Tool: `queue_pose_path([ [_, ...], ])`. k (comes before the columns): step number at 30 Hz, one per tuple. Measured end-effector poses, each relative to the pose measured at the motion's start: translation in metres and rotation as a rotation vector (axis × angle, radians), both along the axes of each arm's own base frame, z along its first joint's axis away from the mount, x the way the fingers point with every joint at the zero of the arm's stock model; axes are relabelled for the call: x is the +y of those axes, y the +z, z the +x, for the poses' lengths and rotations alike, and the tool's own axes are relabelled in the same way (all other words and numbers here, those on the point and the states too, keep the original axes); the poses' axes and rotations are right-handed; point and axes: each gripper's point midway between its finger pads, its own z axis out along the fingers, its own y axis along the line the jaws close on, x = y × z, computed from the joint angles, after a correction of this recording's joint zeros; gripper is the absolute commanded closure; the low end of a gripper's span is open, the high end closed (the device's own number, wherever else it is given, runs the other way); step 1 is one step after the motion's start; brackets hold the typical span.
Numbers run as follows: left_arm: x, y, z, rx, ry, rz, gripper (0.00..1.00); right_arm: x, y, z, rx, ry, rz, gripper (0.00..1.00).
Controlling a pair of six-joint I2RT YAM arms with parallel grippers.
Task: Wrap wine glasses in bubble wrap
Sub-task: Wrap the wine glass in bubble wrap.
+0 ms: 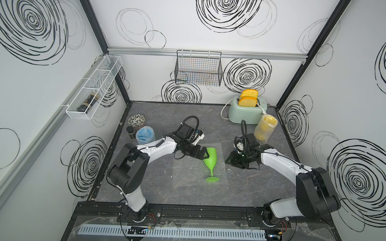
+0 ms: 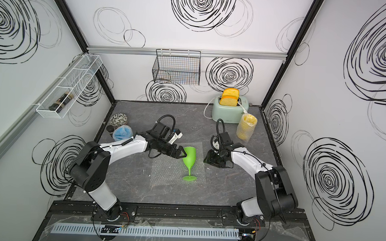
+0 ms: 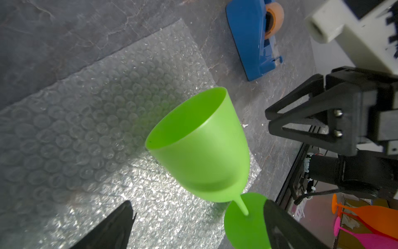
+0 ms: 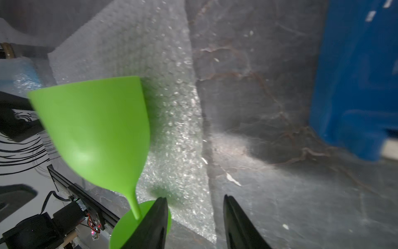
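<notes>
One green goblet (image 1: 211,158) lies on its side on a flat bubble wrap sheet (image 1: 185,170) at the middle of the table (image 1: 262,191), close to the sheet's edge on the right arm's side. The left gripper (image 1: 205,155), jaws spread and holding nothing, sits beside the bowl. The right gripper (image 4: 195,196), jaws partly apart and empty, is near that edge. You probably want to lift the film over the goblet.
</notes>
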Motion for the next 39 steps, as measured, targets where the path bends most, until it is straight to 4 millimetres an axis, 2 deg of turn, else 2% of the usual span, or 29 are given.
queue_pose_path([
  [4, -0.003, -0.006, 0.004, 0.015, 0.002, 0.010, 0.03, 0.000, -0.016, -0.002, 0.025, 0.016, 0.022, 0.52],
  [13, -0.003, -0.010, 0.005, 0.032, 0.012, 0.012, 0.03, 0.025, -0.024, 0.003, 0.012, 0.081, 0.149, 0.54],
  [17, -0.002, -0.010, 0.006, 0.036, 0.019, 0.007, 0.03, 0.037, -0.021, 0.005, -0.001, 0.109, 0.207, 0.57],
  [20, 0.002, -0.012, 0.007, 0.043, 0.031, 0.009, 0.03, 0.044, -0.015, 0.004, 0.001, 0.119, 0.253, 0.62],
  [24, 0.009, -0.017, 0.006, 0.060, 0.048, 0.011, 0.03, 0.052, -0.005, 0.002, -0.005, 0.136, 0.307, 0.74],
  [31, 0.011, -0.018, 0.002, 0.065, 0.048, 0.005, 0.03, 0.056, 0.009, 0.002, -0.028, 0.142, 0.333, 0.91],
  [39, 0.009, -0.010, 0.002, 0.052, 0.042, -0.020, 0.03, 0.071, 0.020, -0.006, -0.032, 0.182, 0.344, 1.00],
])
